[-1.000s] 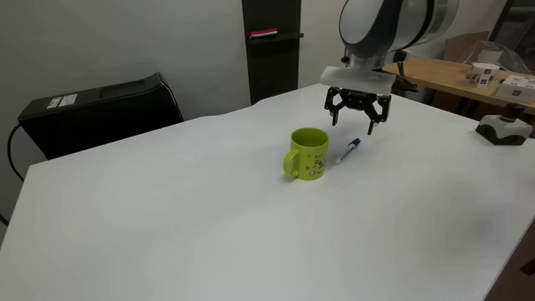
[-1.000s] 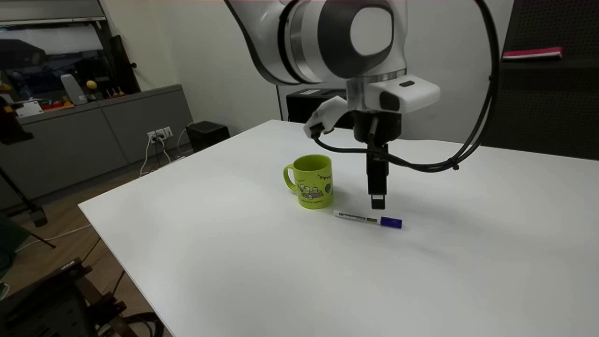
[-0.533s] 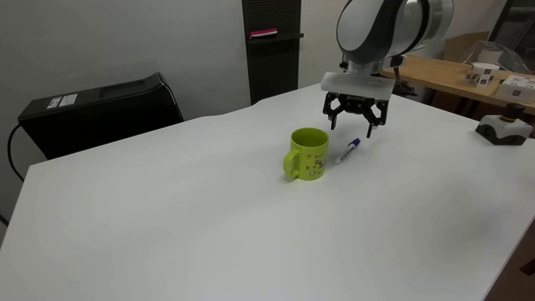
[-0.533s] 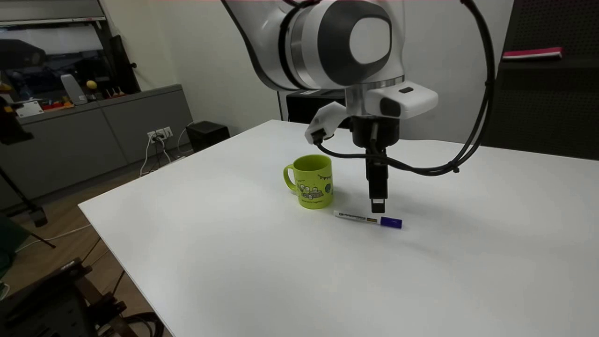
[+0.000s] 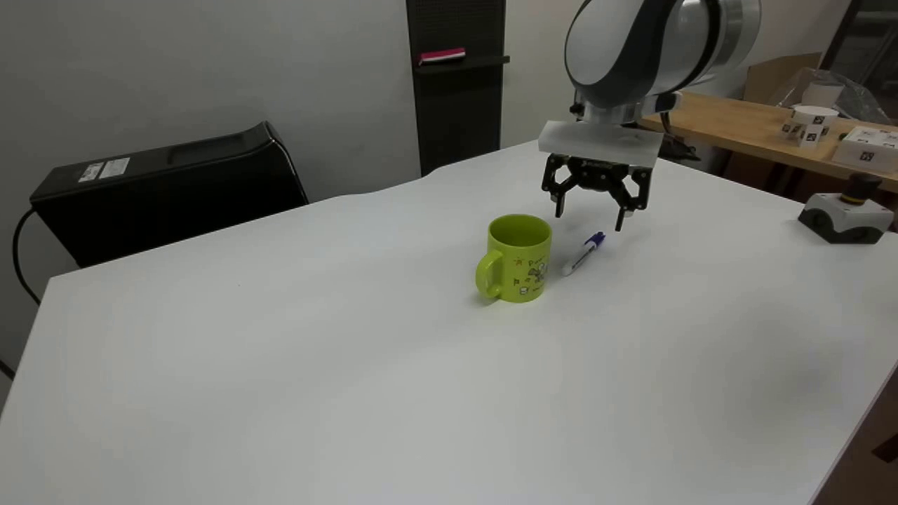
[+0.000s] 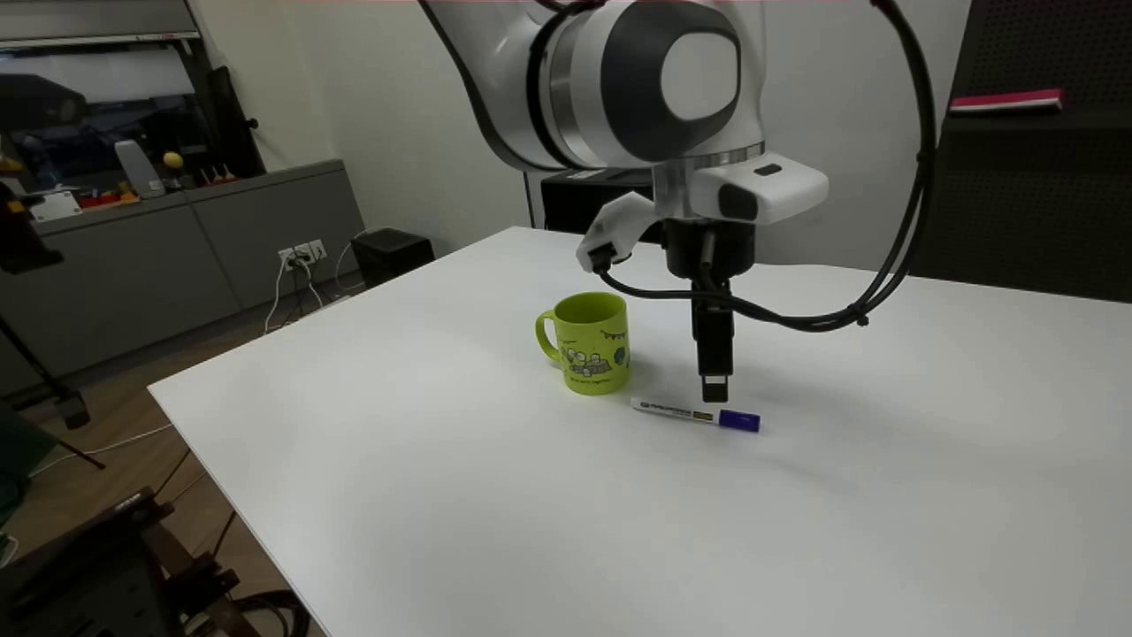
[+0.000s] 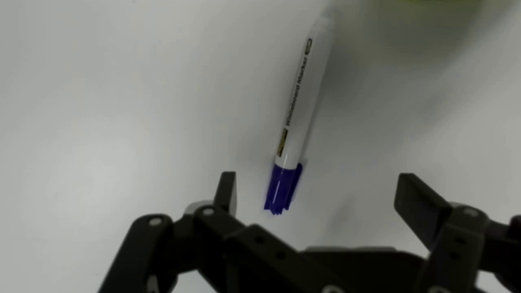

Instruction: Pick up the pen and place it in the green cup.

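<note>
In an exterior view, my black gripper (image 5: 589, 223) (fingers apart) hovers near the slim white-and-blue pen (image 5: 583, 254), the lime-green mug (image 5: 519, 261) at its nine o'clock.

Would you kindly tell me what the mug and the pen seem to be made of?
Mug: probably glazed ceramic, going by its smooth lime surface and thick handle, though plastic is possible. Pen: likely plastic, its glossy blue cap catching a bright streak.

The pen (image 7: 304, 95) carries "Whiteboard Marker"; the writing on the green cup (image 6: 593, 354) (quite small) is not readable.
</note>
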`<state>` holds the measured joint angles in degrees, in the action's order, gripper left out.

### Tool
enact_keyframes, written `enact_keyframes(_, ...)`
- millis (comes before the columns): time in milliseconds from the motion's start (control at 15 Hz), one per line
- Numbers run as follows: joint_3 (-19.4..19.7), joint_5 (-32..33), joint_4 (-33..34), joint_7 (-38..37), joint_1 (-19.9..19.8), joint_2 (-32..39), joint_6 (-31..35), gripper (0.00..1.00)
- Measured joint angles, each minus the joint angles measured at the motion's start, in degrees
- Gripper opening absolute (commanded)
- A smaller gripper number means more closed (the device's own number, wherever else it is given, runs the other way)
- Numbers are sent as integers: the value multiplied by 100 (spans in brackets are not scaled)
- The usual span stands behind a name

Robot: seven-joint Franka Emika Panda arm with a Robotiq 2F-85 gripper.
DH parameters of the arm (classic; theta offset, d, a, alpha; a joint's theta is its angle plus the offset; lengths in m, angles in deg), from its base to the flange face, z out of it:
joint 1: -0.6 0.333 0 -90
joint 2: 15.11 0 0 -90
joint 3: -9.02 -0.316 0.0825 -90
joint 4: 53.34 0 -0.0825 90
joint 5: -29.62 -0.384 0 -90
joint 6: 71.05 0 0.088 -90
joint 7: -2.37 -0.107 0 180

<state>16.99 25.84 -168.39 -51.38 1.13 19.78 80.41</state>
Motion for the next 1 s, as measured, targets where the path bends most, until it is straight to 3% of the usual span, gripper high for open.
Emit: enact_keyframes(1000,136,-329,17,-90,137,258,-1,100)
